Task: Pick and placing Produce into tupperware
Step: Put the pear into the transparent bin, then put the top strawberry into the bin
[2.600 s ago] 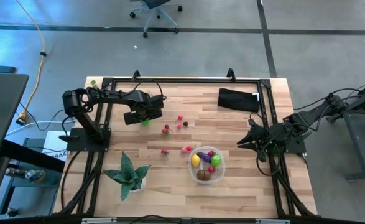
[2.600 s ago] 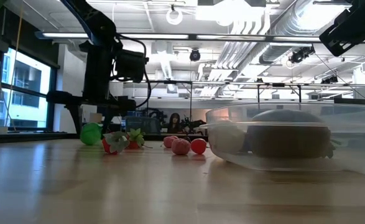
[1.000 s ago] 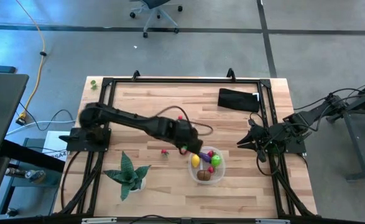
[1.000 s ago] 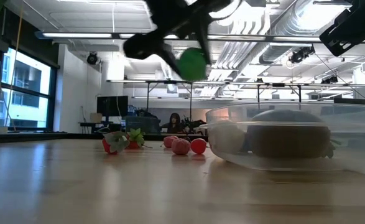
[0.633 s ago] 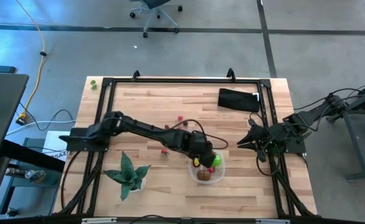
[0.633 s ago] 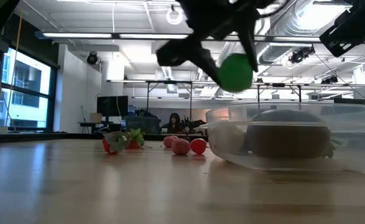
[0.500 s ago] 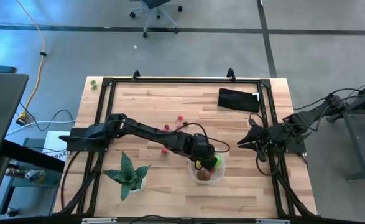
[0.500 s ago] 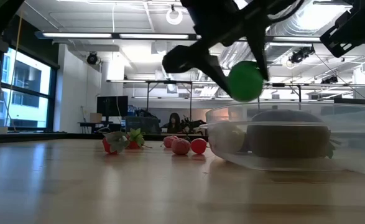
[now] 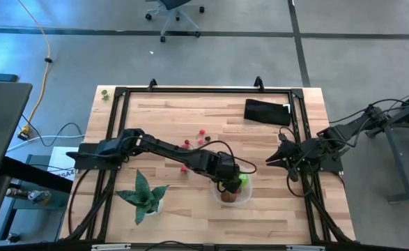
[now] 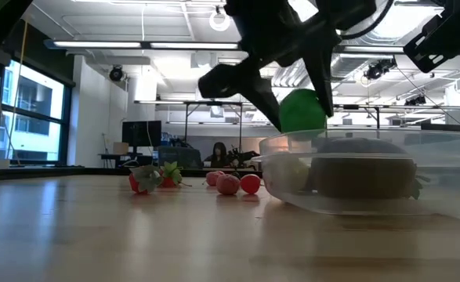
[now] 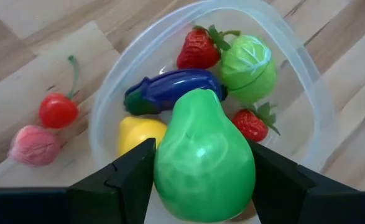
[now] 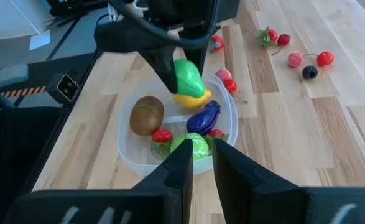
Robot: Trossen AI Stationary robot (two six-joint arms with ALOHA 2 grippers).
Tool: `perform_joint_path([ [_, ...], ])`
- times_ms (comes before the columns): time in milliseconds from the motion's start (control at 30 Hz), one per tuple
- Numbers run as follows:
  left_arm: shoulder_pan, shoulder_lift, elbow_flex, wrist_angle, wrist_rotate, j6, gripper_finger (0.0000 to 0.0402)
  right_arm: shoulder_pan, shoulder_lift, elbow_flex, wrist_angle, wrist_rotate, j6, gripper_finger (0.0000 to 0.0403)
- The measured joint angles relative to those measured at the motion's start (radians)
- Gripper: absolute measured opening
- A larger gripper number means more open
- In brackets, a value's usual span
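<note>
My left gripper (image 9: 230, 183) is shut on a bright green toy pear (image 11: 201, 155) just above the clear round tupperware (image 9: 230, 203), near the table's near right. The pear also shows in the low view (image 10: 302, 111) and the right wrist view (image 12: 187, 78). The tupperware (image 11: 306, 68) holds a purple eggplant (image 11: 170, 87), a yellow piece (image 11: 138, 132), a green cabbage (image 11: 247, 65), two strawberries and a brown piece (image 12: 146, 114). My right gripper (image 9: 268, 160) waits shut and empty at the table's right side. My left gripper pinches the pear's wide rounded body (image 11: 165, 163) between its two fingers, one on each side. The fingers come slanting down from above. The pear is lifted clear over the tupperware's contents, its narrow end pointing away from the wrist.
Several small red and pink pieces lie loose on the wood left of and beyond the tupperware (image 9: 187, 144), two of them close by (image 11: 51, 112). A spiky green potted plant (image 9: 145, 195) stands near the front left. A black pouch (image 9: 267, 111) lies at the far right.
My left gripper has carried the green pear toward the table's right and near edge, from beside the tupperware to over it, and has risen a little. It stays shut on the pear.
</note>
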Motion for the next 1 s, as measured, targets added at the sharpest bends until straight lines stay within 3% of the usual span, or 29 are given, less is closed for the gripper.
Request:
perform_joint_path([
  [167,0.0,0.014,0.0,0.001,0.017,0.0,0.0226,0.0,0.0,0.0,0.0,0.0,0.0,0.0051],
  [467,0.002,0.02,-0.002,-0.003,0.018,0.014,0.0307,0.0,0.0,0.0,0.0,0.0,0.0,0.0051],
  [767,0.008,-0.011,-0.002,-0.038,0.026,0.019,0.0319,0.0,0.0,0.0,0.0,0.0,0.0,0.0051],
  [900,0.028,-0.079,-0.001,-0.145,0.016,0.045,0.0319,0.0,0.0,0.0,0.0,0.0,0.0,0.0051],
  [1000,0.054,-0.129,-0.002,-0.319,-0.032,0.087,0.0319,0.0,0.0,0.0,0.0,0.0,0.0,0.0051],
])
